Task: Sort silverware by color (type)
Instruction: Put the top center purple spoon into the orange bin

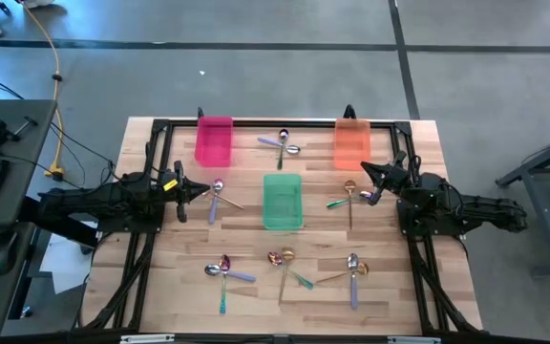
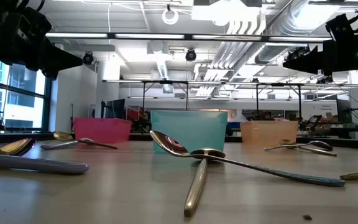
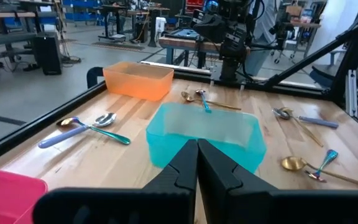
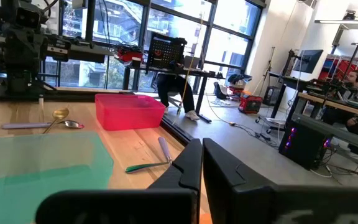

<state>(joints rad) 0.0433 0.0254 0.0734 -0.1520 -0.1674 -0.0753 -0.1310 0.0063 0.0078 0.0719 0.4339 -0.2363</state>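
Note:
The silverware lies in small crossed heaps on the wooden table: one at the far middle (image 1: 283, 143), one by each arm (image 1: 216, 196) (image 1: 349, 196), and three along the near side (image 1: 225, 270) (image 1: 285, 263) (image 1: 351, 270). Gold, purple-handled and teal-handled spoons are mixed in them. My left gripper (image 1: 187, 187) (image 3: 197, 155) hovers shut at the table's left, pointing toward the green bin (image 1: 282, 201). My right gripper (image 1: 367, 171) (image 4: 202, 155) hovers shut at the right, near the orange bin (image 1: 351, 141). Neither holds anything.
A pink bin (image 1: 214, 141) stands at the far left, the orange one at the far right, the green one in the middle. A black frame (image 1: 275, 122) runs round the table's edges. Bare wood lies between the heaps.

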